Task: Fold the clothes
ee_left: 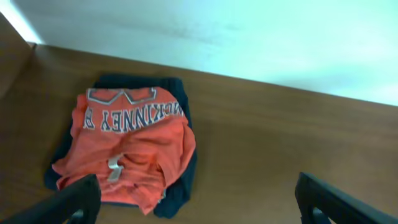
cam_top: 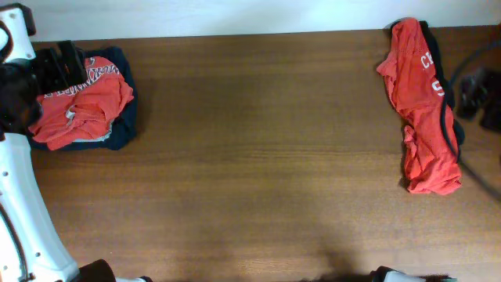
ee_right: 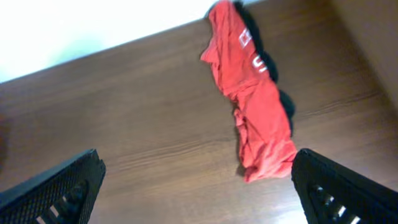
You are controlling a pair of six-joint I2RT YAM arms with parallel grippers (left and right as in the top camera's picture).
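Observation:
Two lots of clothes lie on the table. At the far left, a crumpled red-orange T-shirt (cam_top: 82,106) (ee_left: 134,152) with white lettering lies on top of a navy garment (cam_top: 125,125) (ee_left: 180,190). A pale grey-blue layer (cam_top: 92,142) shows between them. My left gripper (cam_top: 61,66) (ee_left: 196,193) hovers at this pile's left edge, open, with nothing between its fingers. At the far right, a second red-orange T-shirt (cam_top: 419,110) (ee_right: 252,99) lies stretched out and rumpled over a dark garment (cam_top: 432,47) (ee_right: 283,102). My right gripper (cam_top: 476,90) (ee_right: 199,165) is beside it, open and holding nothing.
The brown wooden table (cam_top: 258,157) spans the view, with a pale wall (cam_top: 235,16) along its far edge. A black cable (cam_top: 448,117) crosses the right shirt. The left arm's white base (cam_top: 27,219) stands at the front left.

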